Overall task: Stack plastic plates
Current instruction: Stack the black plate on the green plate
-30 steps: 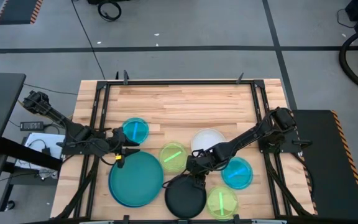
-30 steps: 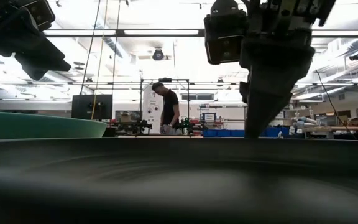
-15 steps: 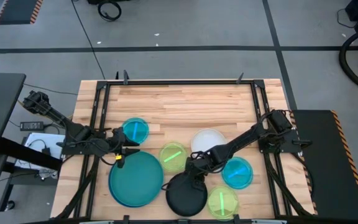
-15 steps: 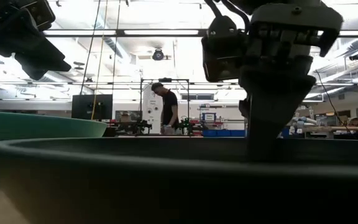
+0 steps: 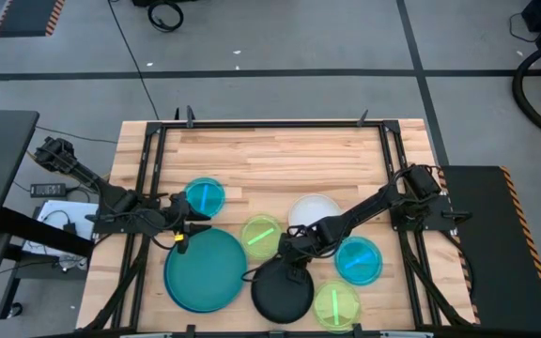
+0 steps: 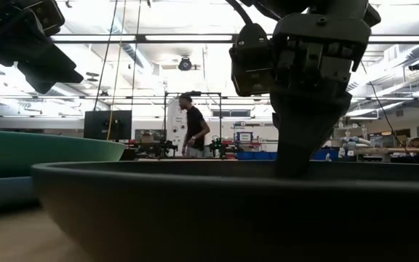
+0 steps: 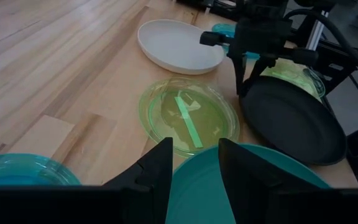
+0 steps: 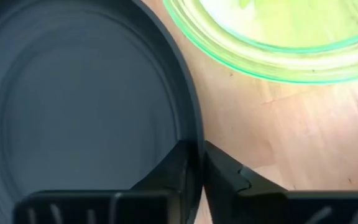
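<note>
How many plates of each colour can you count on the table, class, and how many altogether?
Teal plate: 1
Blue plate, under the teal: 1
White plate: 1
Black plate: 1
Cyan plates: 2
Lime-green plates: 2
Total: 8

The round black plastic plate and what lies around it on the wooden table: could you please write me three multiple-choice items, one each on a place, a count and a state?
1. Where does the round black plastic plate lie?
A. at the table's near edge, between the large teal plate and a small lime-green plate
B. at the far edge
C. on the white plate

2. How many small lime-green plates show?
A. one
B. two
C. four

3. What is the right pincer doing?
A. hanging open above the white plate
B. holding a cyan plate
C. closed on the black plate's rim

Key: 1 A, the high view shows it there. 2 B, the other one lies mid-table. 3 C, the right wrist view shows a finger on each side of the rim.
</note>
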Available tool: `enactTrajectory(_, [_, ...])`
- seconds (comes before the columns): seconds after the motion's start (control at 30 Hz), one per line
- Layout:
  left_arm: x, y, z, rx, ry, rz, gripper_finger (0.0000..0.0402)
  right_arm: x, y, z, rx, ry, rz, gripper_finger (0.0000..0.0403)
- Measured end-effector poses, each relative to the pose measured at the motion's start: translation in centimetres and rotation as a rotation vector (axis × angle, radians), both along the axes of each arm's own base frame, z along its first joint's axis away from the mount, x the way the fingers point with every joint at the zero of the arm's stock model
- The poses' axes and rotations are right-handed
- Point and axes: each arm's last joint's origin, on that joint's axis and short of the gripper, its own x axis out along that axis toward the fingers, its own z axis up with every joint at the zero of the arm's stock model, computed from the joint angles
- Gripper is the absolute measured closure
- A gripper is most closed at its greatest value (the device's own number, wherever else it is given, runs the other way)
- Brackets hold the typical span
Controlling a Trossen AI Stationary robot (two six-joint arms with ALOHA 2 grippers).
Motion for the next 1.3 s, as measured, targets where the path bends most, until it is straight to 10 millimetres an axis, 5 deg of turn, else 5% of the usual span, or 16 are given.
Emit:
enactTrajectory(0.5, [0.0, 0.0, 0.0, -0.006, 0.004, -0.012, 0.0265, 0.6, -0.7, 0.4, 0.076, -0.018, 0.025, 0.0385])
enactTrajectory(0.73, [0.0, 0.0, 0.0, -0.010, 0.004, -0.011, 0.0265, 0.3, -1.5, 2.7, 0.069, -0.073, 0.024, 0.0385])
enactTrajectory(1.3, [0.6, -0.6, 1.8, -0.022, -0.167, -0.095, 0.0265, 1.2, -6.6, 6.5, 0.153, -0.212, -0.064, 0.0385])
